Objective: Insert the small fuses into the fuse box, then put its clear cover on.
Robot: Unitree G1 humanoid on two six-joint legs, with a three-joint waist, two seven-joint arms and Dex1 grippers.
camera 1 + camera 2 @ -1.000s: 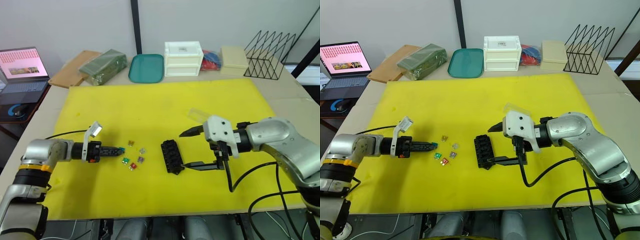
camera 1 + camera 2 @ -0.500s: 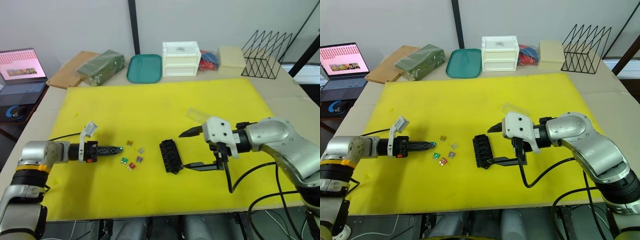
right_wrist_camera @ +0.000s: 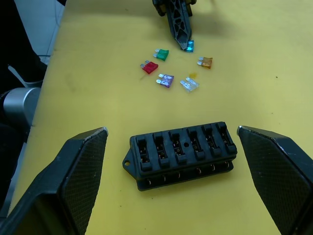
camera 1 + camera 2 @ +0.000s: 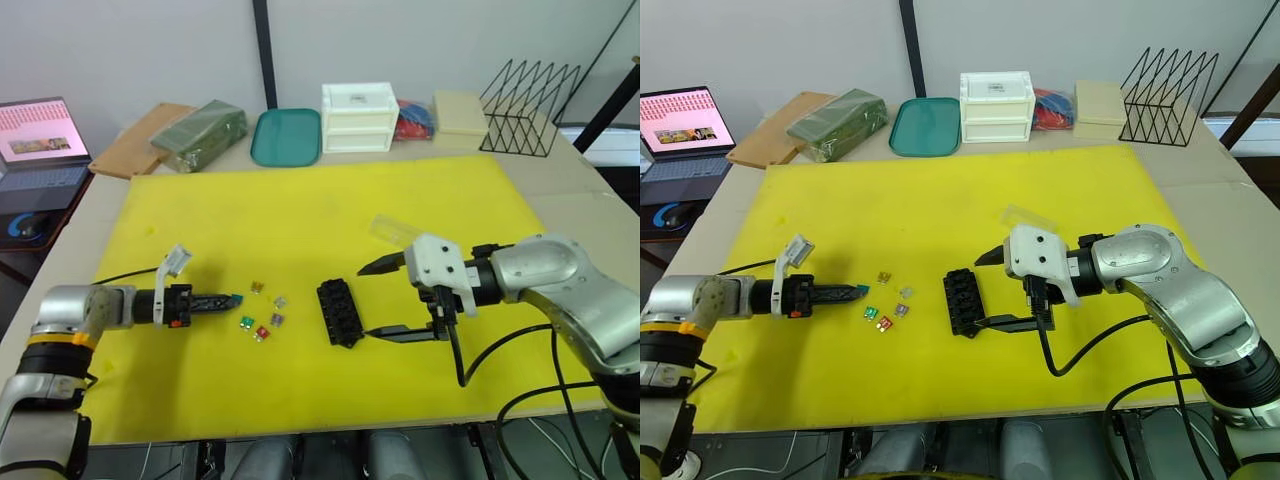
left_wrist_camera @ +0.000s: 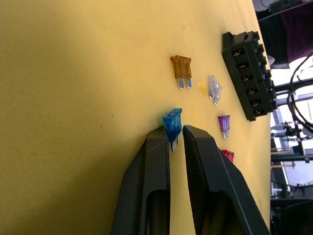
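Toward the yellow mat's (image 4: 300, 200) left edge, the left gripper (image 5: 174, 137) is clamped on a small teal translucent blade fuse (image 5: 172, 125). The black rectangular slotted fuse box (image 4: 339, 312) lies to its right, mid-mat, long axis running front to back, with loose coloured fuses (image 4: 264, 318) between. The right gripper (image 4: 372, 298) hovers to the right of the box, jaws wide apart. The left wrist view shows the fuse's prongs pointing back between the fingers; the head views do not.

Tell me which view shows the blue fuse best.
Left wrist view: the blue fuse is close up, pinched between the left gripper fingers. The right wrist view shows it small; the eye views show a teal speck.
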